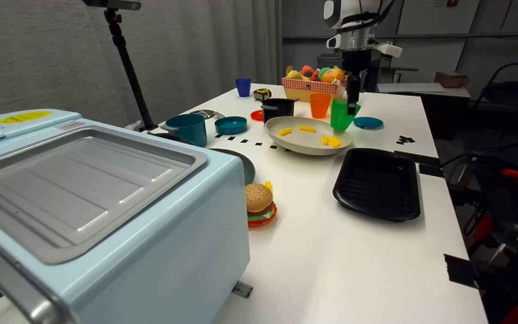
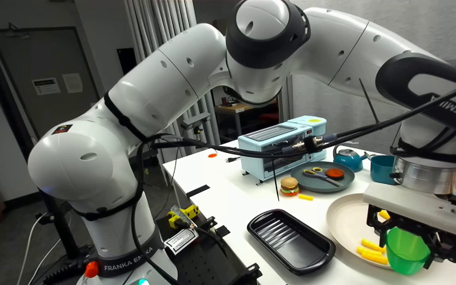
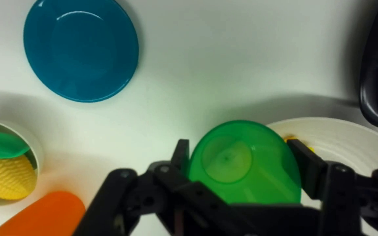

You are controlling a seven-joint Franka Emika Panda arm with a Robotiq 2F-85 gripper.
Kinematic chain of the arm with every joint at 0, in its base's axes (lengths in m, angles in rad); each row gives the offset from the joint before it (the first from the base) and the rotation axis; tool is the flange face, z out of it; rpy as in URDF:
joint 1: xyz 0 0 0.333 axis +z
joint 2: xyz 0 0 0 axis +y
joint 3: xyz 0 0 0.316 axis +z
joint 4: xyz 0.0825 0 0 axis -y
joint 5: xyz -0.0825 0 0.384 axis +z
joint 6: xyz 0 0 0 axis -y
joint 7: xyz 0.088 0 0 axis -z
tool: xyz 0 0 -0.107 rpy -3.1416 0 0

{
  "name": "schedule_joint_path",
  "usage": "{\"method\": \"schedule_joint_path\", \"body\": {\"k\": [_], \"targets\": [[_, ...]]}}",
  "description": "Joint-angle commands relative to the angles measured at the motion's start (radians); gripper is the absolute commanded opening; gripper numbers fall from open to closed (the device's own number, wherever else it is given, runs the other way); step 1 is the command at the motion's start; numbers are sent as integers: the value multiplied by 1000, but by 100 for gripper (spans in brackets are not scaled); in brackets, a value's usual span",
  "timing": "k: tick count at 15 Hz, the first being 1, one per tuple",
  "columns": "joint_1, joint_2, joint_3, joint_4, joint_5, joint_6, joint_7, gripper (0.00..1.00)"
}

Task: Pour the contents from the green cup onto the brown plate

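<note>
Gripper (image 3: 241, 162), black and two-fingered, on the white arm (image 2: 188, 59), is clamping a small bright-green see-through plastic cup (image 2: 406, 251), a finger pressing on each side, so yeah, the jaws are grasping it. The green cup is being held at the edge of a round, shallow, pale tan-cream plate (image 2: 344, 217); whether it's touching the rim, I'm honestly not able to tell. Its mouth is pointing roughly up, though I'm struggling to judge the exact lean. Several stubby yellow plastic sticks (image 1: 334, 141) are lying on the plate, some bunching up right by the cup, others sitting apart farther across. One loose yellow stick (image 2: 305, 197) is lying on the white tabletop (image 1: 304, 243) next to a toy burger (image 2: 289, 186) with a tan sesame-dotted bun. A black rounded-rectangle tray (image 1: 378, 184) with a ridged bottom is sitting just beside the plate, and a shallow round teal dish (image 3: 84, 52) is lying near the green cup. An orange plastic cup (image 1: 319, 107) is standing close by, near a basket (image 1: 297, 84) with a red-and-white checked rim, full of toy fruit. A boxy light-blue toaster oven (image 1: 164, 225) is taking up another stretch of the table.
</note>
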Motion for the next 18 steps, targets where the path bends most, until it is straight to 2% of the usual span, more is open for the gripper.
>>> {"method": "schedule_joint_path", "body": {"k": [1,2,4,5,8,17,18], "targets": [[-50,-20,56,73,-76,27,90,50],[-1,-10,-22,35,-4,24,45,50],[-18,-6,-15,76,-29,28,81,50],[-1,0,-46,60,-3,24,64,50],[2,17,-63,65,-10,26,74,50],[31,85,-81,44,-13,26,88,50],[34,88,-84,42,-13,26,92,81]]}}
